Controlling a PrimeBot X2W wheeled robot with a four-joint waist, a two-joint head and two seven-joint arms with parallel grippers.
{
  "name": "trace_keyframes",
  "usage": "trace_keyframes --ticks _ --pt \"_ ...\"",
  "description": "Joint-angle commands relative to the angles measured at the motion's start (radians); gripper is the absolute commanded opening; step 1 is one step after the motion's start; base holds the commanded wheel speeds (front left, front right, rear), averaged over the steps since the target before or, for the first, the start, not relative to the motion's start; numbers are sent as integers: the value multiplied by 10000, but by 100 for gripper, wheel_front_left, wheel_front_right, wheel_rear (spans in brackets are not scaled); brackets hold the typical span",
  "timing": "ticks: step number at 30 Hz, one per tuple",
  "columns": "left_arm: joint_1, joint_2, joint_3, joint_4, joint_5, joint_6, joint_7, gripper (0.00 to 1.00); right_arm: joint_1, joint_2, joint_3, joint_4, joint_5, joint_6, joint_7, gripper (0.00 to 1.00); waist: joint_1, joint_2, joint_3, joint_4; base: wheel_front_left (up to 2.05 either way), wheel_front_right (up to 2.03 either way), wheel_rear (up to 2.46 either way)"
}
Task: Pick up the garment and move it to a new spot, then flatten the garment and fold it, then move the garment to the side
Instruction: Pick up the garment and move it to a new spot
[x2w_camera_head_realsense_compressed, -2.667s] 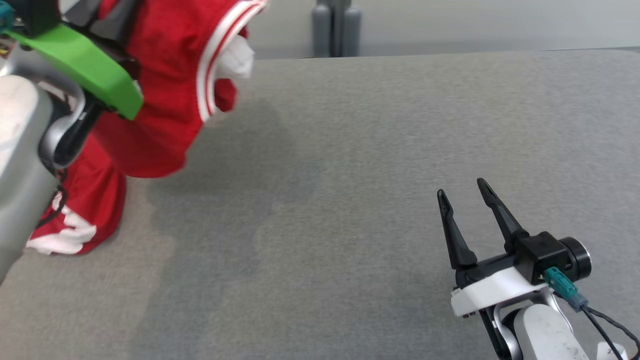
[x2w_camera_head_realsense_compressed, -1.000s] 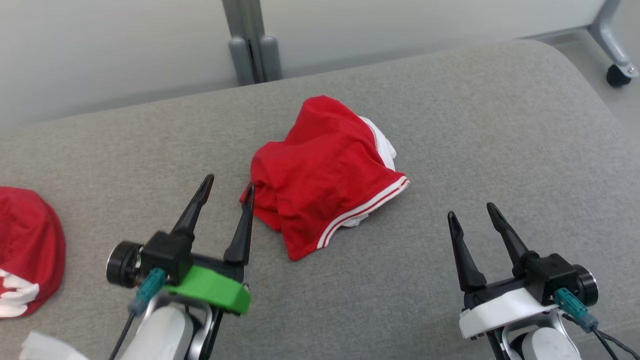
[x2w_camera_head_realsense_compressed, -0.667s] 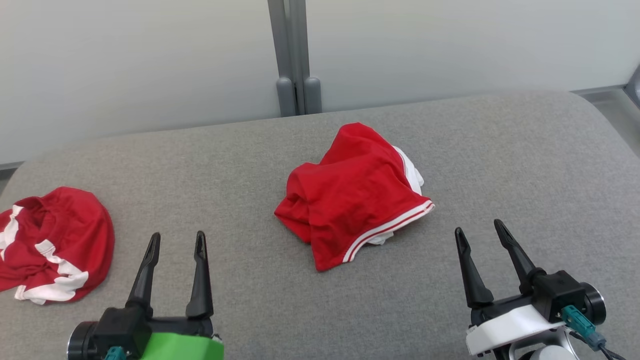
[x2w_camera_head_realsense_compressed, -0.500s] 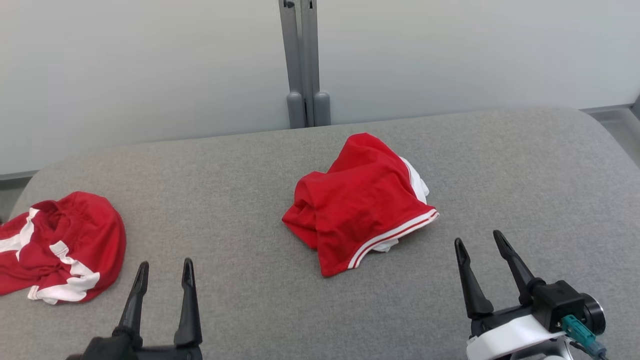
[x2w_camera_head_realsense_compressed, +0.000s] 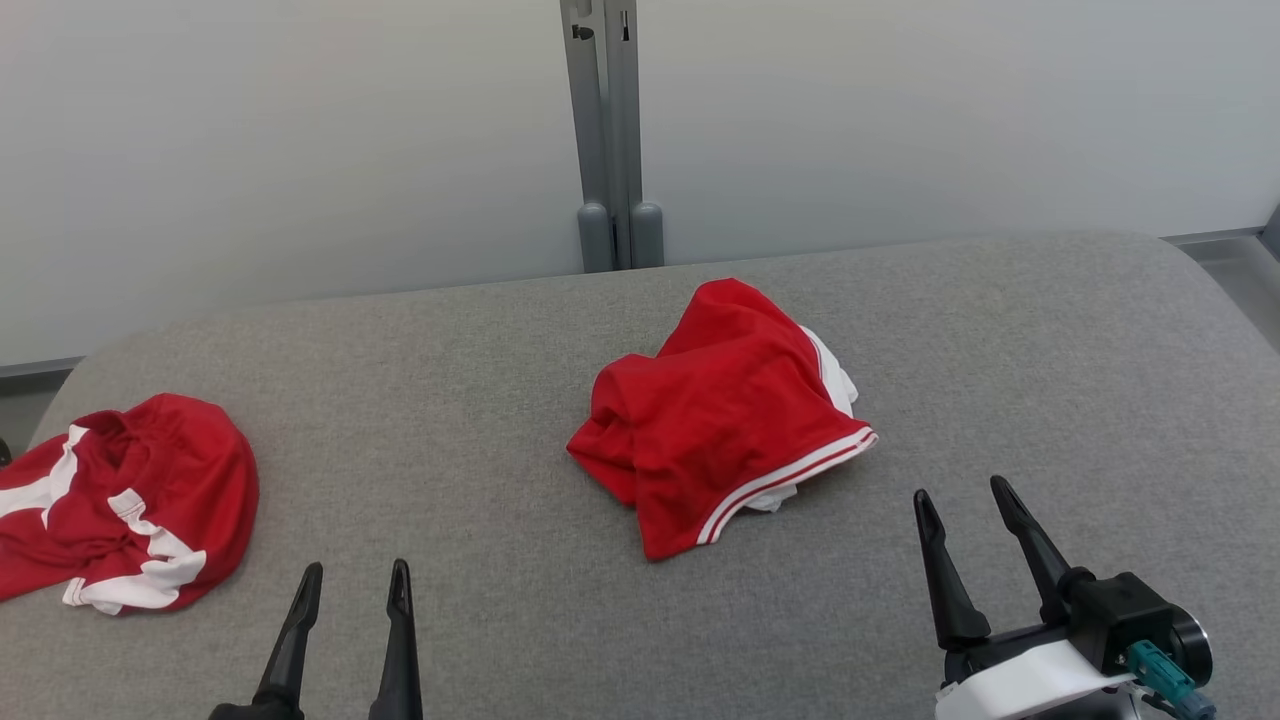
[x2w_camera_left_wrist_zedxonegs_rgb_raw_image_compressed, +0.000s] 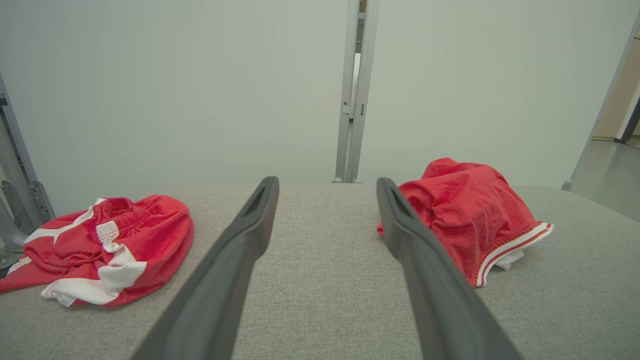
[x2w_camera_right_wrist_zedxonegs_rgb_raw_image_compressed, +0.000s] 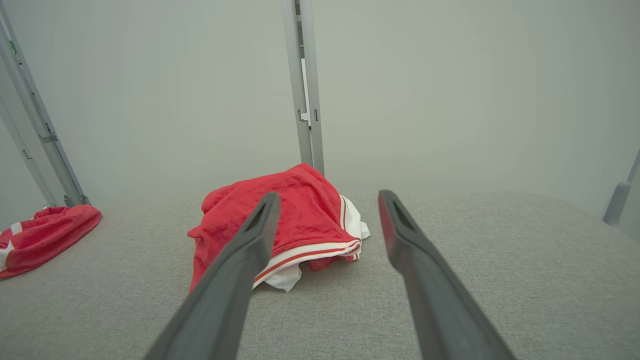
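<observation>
Left gripper (x2w_camera_head_realsense_compressed: 356, 567) and right gripper (x2w_camera_head_realsense_compressed: 960, 489), both open and empty, sit nearest above a grey tabletop (x2w_camera_head_realsense_compressed: 500, 400), with the crumpled red garment (x2w_camera_head_realsense_compressed: 720, 420) lying mid-surface beyond them and a second red heap (x2w_camera_head_realsense_compressed: 120, 500) at far left

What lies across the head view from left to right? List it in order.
Red-and-white garment → left fingers → red garment with striped hem → right fingers.

Head above, wrists low; shared garment (x2w_camera_head_realsense_compressed: 722, 420)
</observation>
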Motion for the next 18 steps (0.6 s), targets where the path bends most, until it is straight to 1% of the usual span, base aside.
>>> trace_keyframes --ticks 1,13,18 --pt "-71 -2 3 18 62 71 -5 100 93 -18 3 36 31 -14 -31 100 1 -1 6 9 0 0 0" --pt "-144 -2 -52 41 119 176 -7 100 93 -20 20 74 -33 -14 -31 100 1 -1 -17 53 0 0 0" --pt "-99 -2 -59 65 107 146 -7 100 119 -20 53 84 -45 -14 -31 100 1 -1 -52 43 0 0 0"
